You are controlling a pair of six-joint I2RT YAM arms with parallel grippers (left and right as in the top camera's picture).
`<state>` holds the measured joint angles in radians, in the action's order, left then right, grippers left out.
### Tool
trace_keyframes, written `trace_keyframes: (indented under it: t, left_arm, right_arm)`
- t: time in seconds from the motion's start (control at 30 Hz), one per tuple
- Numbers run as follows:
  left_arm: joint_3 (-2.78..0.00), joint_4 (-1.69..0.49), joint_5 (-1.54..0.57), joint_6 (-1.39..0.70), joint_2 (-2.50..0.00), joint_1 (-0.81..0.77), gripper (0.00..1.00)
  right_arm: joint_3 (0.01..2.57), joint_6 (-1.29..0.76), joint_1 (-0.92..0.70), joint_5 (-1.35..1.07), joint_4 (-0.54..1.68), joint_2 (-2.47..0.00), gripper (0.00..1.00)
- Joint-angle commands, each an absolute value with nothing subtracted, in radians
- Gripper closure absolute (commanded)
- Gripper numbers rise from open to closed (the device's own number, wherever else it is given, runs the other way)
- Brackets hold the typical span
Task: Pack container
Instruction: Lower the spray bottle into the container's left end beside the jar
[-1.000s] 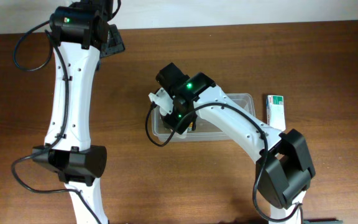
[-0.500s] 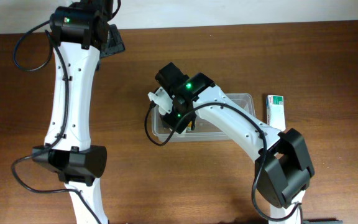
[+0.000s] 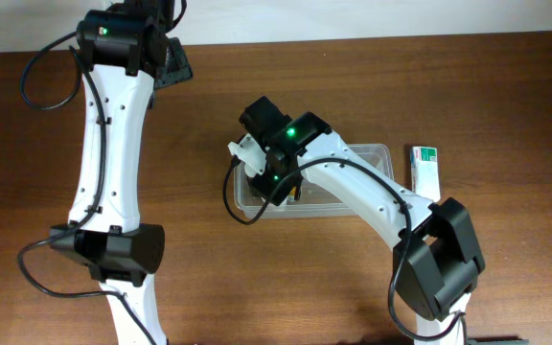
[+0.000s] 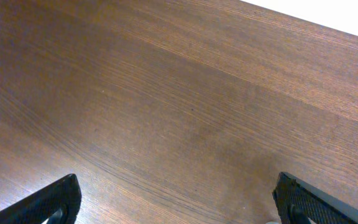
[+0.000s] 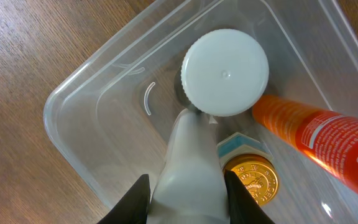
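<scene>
From overhead, the container (image 3: 370,158) is seen lying on the wooden table (image 3: 257,278) right of centre, its long side running left to right. Its left end is covered by the wrist of the right arm (image 3: 353,187), which is extended from the near right. A green-and-white box (image 3: 425,168) is laid just beside the container's right end, and the left arm (image 3: 113,125) is stretched toward the far left edge, well apart from the container. In the left wrist view only bare wood is shown below the left gripper (image 4: 180,208), whose fingers are spread wide with nothing between them. In the right wrist view the right gripper (image 5: 191,202) is found directly above the container's open inside, its fingers closed on a pale item (image 5: 188,149) whose far end is pointed at a white round cap (image 5: 225,71) — whether the two touch cannot be told. An orange tube (image 5: 316,134) and a gold cap (image 5: 250,177) are also seen inside.
</scene>
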<state>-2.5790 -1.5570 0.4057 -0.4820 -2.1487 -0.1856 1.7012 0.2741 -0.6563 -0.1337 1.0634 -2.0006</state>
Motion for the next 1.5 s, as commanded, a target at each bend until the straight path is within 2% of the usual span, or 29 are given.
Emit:
trace_keyframes:
  t: [0.0, 1.07, 1.2, 1.47]
  left_arm:
    - [-2.585, -1.557, 0.423, -0.469, -2.141, -0.183, 0.01]
    - [-2.585, -1.558, 0.423, -0.469, -2.141, -0.183, 0.01]
    - [-2.585, -1.557, 0.423, -0.469, -2.141, -0.183, 0.01]
    - [-2.585, -1.558, 0.423, -0.469, -2.141, -0.183, 0.01]
  right_arm:
    - [1.698, 0.284, -0.661, -0.151, 1.058, -2.006, 0.96]
    - [1.698, 0.284, -0.661, -0.149, 1.060, -2.066, 0.95]
    - [1.698, 0.284, -0.661, -0.147, 1.059, -2.066, 0.69]
    - [1.698, 0.284, -0.661, -0.147, 1.066, -2.066, 0.43]
